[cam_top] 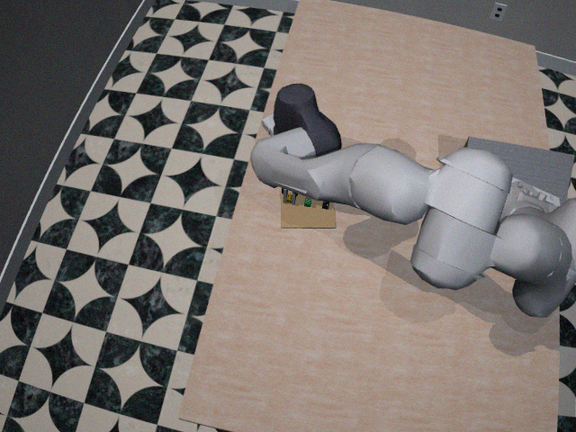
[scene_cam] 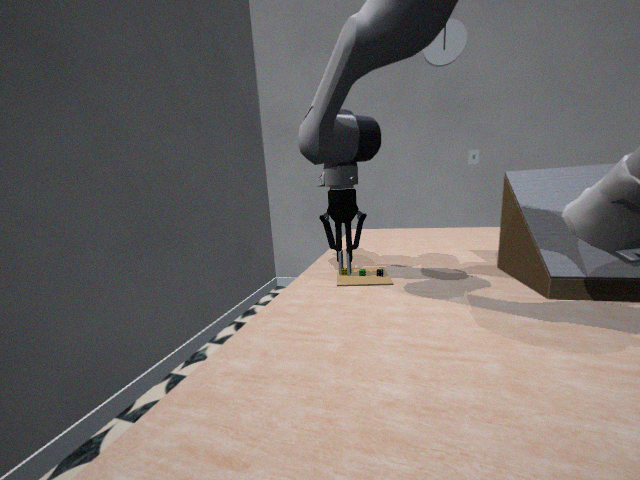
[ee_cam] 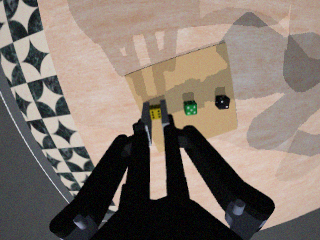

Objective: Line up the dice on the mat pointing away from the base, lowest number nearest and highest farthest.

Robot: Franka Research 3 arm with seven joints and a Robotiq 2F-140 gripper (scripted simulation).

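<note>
The tan mat [cam_top: 307, 219] [scene_cam: 364, 281] [ee_cam: 215, 121] lies flat near the table's far-left edge. My gripper [cam_top: 289, 200] [scene_cam: 344, 272] [ee_cam: 155, 109] is shut on the yellow die [cam_top: 289, 198] [scene_cam: 344, 270] [ee_cam: 155, 112], over the mat end farthest from the base. Whether that die touches the mat is not clear; its top seems to show six. The green die [cam_top: 307, 202] [scene_cam: 362, 272] [ee_cam: 190, 107] sits mid-mat with five up. The black die [cam_top: 325, 204] [scene_cam: 379, 272] [ee_cam: 222, 102] sits at the end nearest the base; its number is unclear. The three form a roughly straight row, set apart.
A grey-topped sloped block [cam_top: 526, 157] [scene_cam: 524, 242] stands by the robot's base on the right. In the top view the arm passes above the table [cam_top: 372, 335] and hides the mat's back part. The table's edge is close beyond the yellow die, with tiled floor [cam_top: 172, 232] below.
</note>
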